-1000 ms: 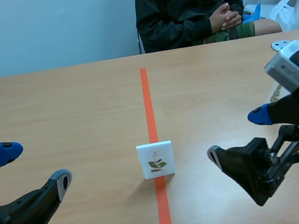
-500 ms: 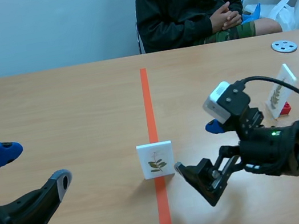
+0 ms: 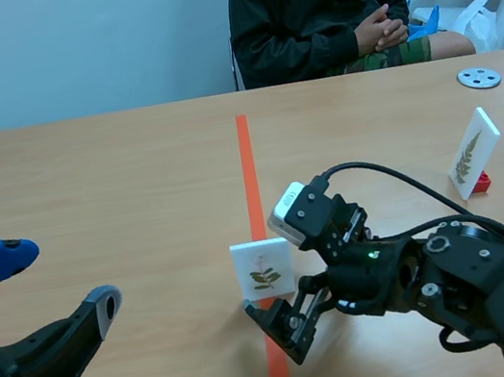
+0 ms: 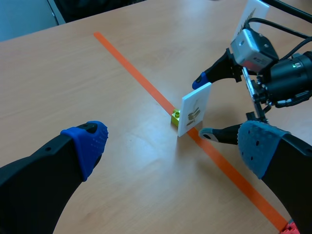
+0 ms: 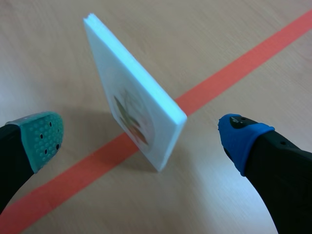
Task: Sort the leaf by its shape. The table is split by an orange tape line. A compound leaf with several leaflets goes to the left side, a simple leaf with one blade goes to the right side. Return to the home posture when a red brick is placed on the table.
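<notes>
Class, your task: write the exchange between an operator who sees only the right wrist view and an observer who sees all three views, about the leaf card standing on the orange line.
Operator: The white card stands tilted between my right gripper's open fingers. I can't see what props it up.
Observer: The left wrist view shows a small yellow-green brick at the card's foot, touching it.
Operator: Is this the only card on the table?
Observer: No. In the scene view a second card stands tilted on the table's right side, with a small red brick at its base.
</notes>
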`<action>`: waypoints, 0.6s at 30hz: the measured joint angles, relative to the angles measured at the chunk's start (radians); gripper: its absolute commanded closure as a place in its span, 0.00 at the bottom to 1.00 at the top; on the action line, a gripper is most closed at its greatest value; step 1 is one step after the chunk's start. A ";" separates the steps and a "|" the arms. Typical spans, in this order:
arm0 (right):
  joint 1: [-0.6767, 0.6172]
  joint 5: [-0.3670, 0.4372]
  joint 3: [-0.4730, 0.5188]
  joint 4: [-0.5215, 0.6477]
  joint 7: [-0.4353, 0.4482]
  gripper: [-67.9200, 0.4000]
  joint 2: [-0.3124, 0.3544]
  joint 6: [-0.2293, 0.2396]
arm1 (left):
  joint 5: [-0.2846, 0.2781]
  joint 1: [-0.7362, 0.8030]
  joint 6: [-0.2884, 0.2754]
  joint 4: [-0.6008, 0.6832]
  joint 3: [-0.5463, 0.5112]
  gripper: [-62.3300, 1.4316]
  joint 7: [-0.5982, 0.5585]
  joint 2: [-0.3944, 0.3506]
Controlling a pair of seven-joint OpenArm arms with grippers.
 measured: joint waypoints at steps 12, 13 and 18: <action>0.042 -0.033 -0.082 -0.039 -0.015 0.15 -0.039 -0.048 | 0.000 0.000 0.000 0.000 0.000 0.08 0.000 0.000; 0.042 -0.033 -0.082 -0.039 -0.015 0.19 -0.035 -0.048 | 0.000 0.000 0.000 0.000 0.000 0.08 0.000 0.000; 0.042 -0.033 -0.082 -0.039 -0.026 0.43 -0.027 -0.064 | 0.000 0.000 0.000 0.000 0.000 0.08 0.000 0.000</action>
